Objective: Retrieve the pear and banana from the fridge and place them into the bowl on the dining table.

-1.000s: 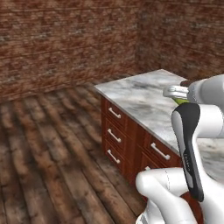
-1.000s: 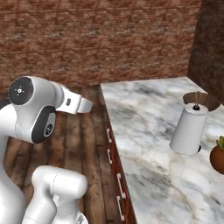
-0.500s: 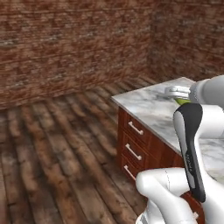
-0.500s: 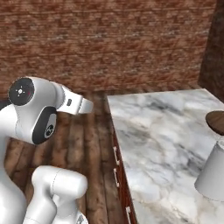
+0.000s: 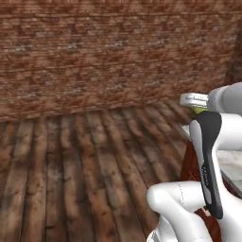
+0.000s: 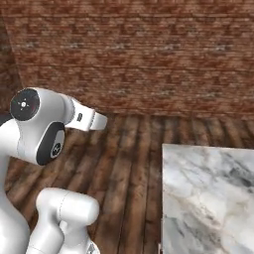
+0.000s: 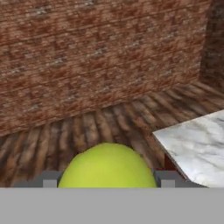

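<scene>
The pear (image 7: 107,166), yellow-green and rounded, sits between my two dark finger tips at the bottom of the hand view. My gripper (image 7: 108,180) is shut on it. From the left base view the gripper (image 5: 194,101) is held high at the right, with a sliver of the green pear (image 5: 200,110) under it. The banana, the fridge, the bowl and the dining table are out of view.
A marble counter (image 6: 208,198) on a reddish wood cabinet juts in from the right; its corner (image 7: 197,142) lies ahead and right of the hand. A brick wall (image 5: 108,52) stands across the back. Dark plank floor (image 5: 75,160) stretches open to the left.
The base has turned, so the whole scene slid right: the counter has nearly left the left base view and the white pot and plant are gone. The pear stays in the grip.
</scene>
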Controlling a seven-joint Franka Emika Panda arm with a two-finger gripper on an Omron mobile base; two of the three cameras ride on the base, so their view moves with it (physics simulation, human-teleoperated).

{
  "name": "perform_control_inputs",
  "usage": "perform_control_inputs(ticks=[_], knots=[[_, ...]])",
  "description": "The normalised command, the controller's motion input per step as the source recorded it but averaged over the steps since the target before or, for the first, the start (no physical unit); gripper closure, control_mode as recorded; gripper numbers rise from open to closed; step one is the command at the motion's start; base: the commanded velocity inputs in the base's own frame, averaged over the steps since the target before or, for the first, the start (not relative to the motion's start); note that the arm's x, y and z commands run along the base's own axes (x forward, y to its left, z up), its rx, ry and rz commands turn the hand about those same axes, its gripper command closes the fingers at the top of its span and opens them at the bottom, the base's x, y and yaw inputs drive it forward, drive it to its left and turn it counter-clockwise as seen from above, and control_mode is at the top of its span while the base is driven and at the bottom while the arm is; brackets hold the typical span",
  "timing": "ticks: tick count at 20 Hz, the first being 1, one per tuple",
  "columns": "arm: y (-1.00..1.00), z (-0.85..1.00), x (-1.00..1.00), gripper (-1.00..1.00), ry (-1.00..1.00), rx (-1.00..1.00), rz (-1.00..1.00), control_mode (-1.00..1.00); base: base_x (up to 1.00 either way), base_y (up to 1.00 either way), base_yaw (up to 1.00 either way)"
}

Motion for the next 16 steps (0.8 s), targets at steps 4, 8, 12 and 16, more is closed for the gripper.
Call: perform_control_inputs(ticks=[4, 8, 12, 16], knots=[[0.0, 0.0, 0.0, 1.0, 0.0, 0.0, 0.0, 1.0, 1.0, 0.17, 0.33], [0.0, 0.0, 0.0, 1.0, 0.0, 0.0, 0.0, 1.0, 1.0, 0.0, -0.01], [0.0, 0.0, 0.0, 1.0, 0.0, 0.0, 0.0, 1.0, 1.0, 0.0, -0.33], [0.0, 0.0, 0.0, 1.0, 0.0, 0.0, 0.0, 1.0, 0.89, 0.04, -0.61]])
